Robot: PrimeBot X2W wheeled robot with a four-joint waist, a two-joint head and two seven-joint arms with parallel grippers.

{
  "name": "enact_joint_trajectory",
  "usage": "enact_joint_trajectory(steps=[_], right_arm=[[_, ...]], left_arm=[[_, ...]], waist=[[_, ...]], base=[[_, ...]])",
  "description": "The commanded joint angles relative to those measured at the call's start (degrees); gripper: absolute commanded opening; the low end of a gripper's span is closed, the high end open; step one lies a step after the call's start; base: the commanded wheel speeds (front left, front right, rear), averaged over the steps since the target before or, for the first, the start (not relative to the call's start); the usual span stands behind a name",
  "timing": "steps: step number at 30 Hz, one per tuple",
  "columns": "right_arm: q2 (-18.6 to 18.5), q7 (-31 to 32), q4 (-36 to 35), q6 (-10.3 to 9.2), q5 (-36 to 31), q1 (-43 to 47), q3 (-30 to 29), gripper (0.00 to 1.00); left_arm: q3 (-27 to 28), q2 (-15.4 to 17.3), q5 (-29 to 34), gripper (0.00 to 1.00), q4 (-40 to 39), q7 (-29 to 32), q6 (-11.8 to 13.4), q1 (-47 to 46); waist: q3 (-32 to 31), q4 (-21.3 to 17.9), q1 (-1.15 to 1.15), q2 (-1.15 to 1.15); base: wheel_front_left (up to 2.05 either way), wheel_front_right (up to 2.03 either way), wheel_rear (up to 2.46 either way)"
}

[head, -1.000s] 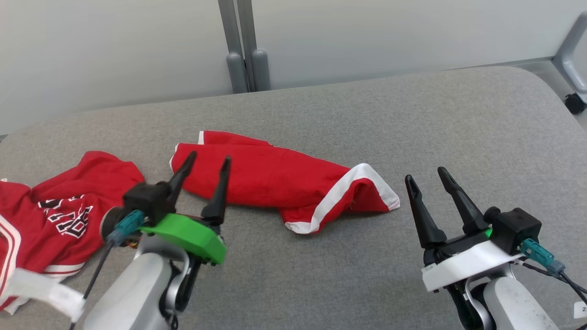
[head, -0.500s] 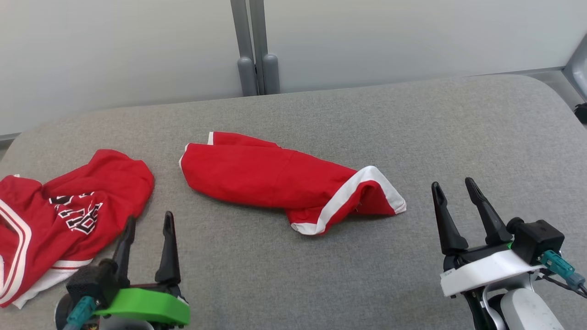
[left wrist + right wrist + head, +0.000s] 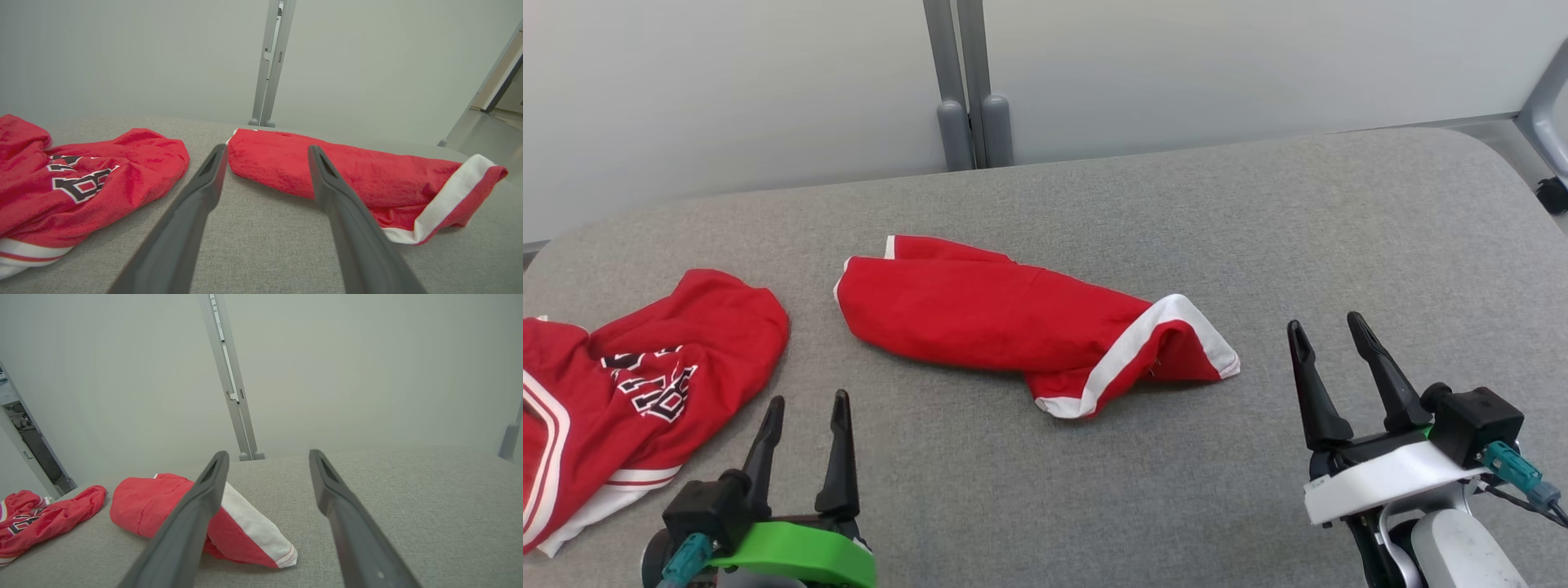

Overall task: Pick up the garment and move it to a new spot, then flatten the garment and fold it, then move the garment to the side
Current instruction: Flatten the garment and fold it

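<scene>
Garment [image 3: 1013,322]: red w/ white trim, lies folded into a long bundle at centre of head view, on grey fabric-covered surface [image 3: 1258,220]. One end points to upper left of frame. The other end, w/ broad white band turned over, sits right of centre. Lying flat on the surface, nothing touching it. Second red piece, a jersey [image 3: 645,384] w/ black-and-white lettering, is crumpled at left edge of frame, close to the garment but apart from it, grey surface showing between. Left gripper [image 3: 809,398] at lower left of head view, green bracket behind it, fingers spread and empty, tips pointing up-frame toward the gap between jersey and garment. Clear of both. Right gripper [image 3: 1325,322] at lower right, white bracket, fingers likewise apart, holding nothing, over bare surface, to the right of the garment's white-banded end and not touching it. Left wrist view: garment runs from centre to right of frame beyond the fingers, jersey at left. Right wrist view: garment's white-banded end at lower centre, partly behind the left-hand finger. Jersey at lower left. Background, top of head view: pale wall panels w/ grey upright post [image 3: 964,82] at the join.
</scene>
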Motion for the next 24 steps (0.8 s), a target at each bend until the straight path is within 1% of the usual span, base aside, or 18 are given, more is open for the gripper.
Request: enact_joint_trajectory(steps=[1,3,7,9,11,15,19,24], right_arm=[[-0.3,-0.2,0.2,-0.02,-0.1,-0.5,0.1,1.00],[-0.4,-0.2,0.1,-0.02,-0.1,-0.6,-0.1,1.00],[-0.6,-0.2,-0.2,-0.02,-0.1,-1.5,0.1,1.00],[-0.9,-0.2,-0.3,-0.02,-0.1,-2.1,0.0,1.00],[-0.9,-0.2,-0.3,-0.02,0.0,-2.7,0.3,1.00],[-0.6,-0.2,-0.4,-0.02,0.2,-3.9,0.3,1.00],[-0.2,-0.2,-0.4,-0.02,0.4,-4.9,0.5,1.00],[0.2,-0.2,-0.6,-0.02,0.6,-5.9,0.6,1.00]], left_arm=[[-0.3,-0.2,-0.2,1.00,0.7,0.2,-0.7,-0.3],[-1.7,-0.9,-1.0,1.00,1.9,1.8,-1.9,-1.2],[-4.7,-2.1,-3.5,1.00,5.0,8.0,-4.8,-4.3],[-6.7,-3.0,-4.6,1.00,7.4,12.4,-6.5,-5.7],[-8.0,-3.5,-6.1,1.00,9.6,16.5,-7.5,-8.2],[-9.9,-4.6,-8.6,1.00,13.9,22.6,-9.2,-12.5],[-11.4,-4.4,-9.3,1.00,18.2,26.0,-10.0,-16.6],[-12.1,-4.5,-10.1,1.00,23.3,27.0,-10.7,-20.9]], waist=[[0.0,-0.2,0.00,0.00],[0.2,-0.4,0.00,0.00],[1.1,-1.7,0.00,0.00],[1.6,-2.5,0.00,0.00],[2.2,-3.8,0.00,0.00],[3.9,-6.3,0.00,0.00],[5.7,-8.8,0.00,0.00],[7.5,-11.1,0.00,0.00]], base=[[0.00,0.00,0.00],[0.00,0.00,0.00],[0.00,0.00,0.00],[0.00,0.00,0.00],[0.00,0.00,0.00],[0.00,0.00,0.00],[0.00,0.00,0.00],[0.00,0.00,0.00]])
